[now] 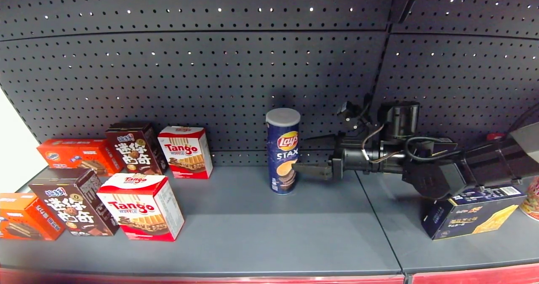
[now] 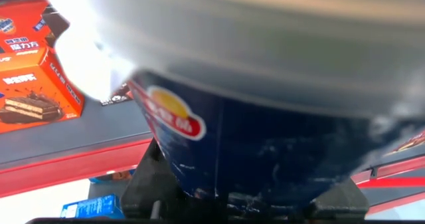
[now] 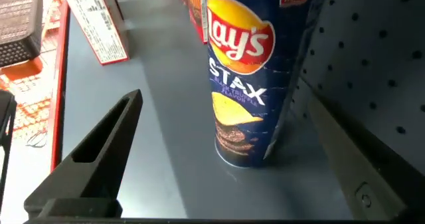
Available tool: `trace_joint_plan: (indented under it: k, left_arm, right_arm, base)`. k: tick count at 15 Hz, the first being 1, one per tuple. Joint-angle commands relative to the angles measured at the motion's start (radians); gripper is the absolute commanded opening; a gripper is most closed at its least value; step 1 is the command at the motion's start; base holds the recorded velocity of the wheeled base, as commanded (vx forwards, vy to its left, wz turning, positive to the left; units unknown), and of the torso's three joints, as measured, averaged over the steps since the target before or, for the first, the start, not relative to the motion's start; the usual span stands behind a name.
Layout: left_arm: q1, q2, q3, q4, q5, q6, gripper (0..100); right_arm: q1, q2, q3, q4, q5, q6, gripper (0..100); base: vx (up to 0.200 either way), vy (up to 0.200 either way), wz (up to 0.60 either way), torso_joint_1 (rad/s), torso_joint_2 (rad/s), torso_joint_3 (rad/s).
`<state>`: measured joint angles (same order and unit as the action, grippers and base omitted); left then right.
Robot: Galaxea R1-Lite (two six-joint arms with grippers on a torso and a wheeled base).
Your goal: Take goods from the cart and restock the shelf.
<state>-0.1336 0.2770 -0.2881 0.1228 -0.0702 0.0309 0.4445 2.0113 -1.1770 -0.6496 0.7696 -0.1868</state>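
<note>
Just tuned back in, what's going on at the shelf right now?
The right gripper is at the shelf with its fingers open on either side of a blue chips can. The can stands upright on the grey shelf near the pegboard back and is not clamped. The left gripper holds a second blue can. Snack boxes stand in rows at the shelf's left.

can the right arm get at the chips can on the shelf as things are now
Probably yes. The right gripper is open right beside the chips can, which stands upright on the shelf just ahead of its spread fingers, with nothing between them.
</note>
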Motion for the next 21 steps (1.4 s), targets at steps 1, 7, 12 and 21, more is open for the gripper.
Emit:
trace_joint_plan:
  k: [1,7,12,21]
  left_arm:
    - [0.0,-0.016,0.014,-0.002,0.0,0.0,0]
    - [0.0,-0.032,0.02,0.001,0.0,0.0,0]
    - [0.0,-0.032,0.021,0.003,0.0,0.0,0]
    - [0.005,-0.044,0.041,0.006,0.006,-0.002,0]
  right_arm:
    - [-0.003,0.053,-0.046,0.001,0.016,0.0,100]
    - [-0.003,0.135,-0.127,-0.025,0.025,0.001,100]
    - [-0.003,0.207,-0.2,-0.028,0.025,0.003,100]
    - [0.011,0.351,-0.328,-0.041,0.027,0.004,100]
  base:
    - [0.0,0.0,0.0,0.0,0.0,0.0]
    - [0.0,0.0,0.0,0.0,0.0,0.0]
    - [0.0,0.0,0.0,0.0,0.0,0.0]
    - [0.0,0.0,0.0,0.0,0.0,0.0]
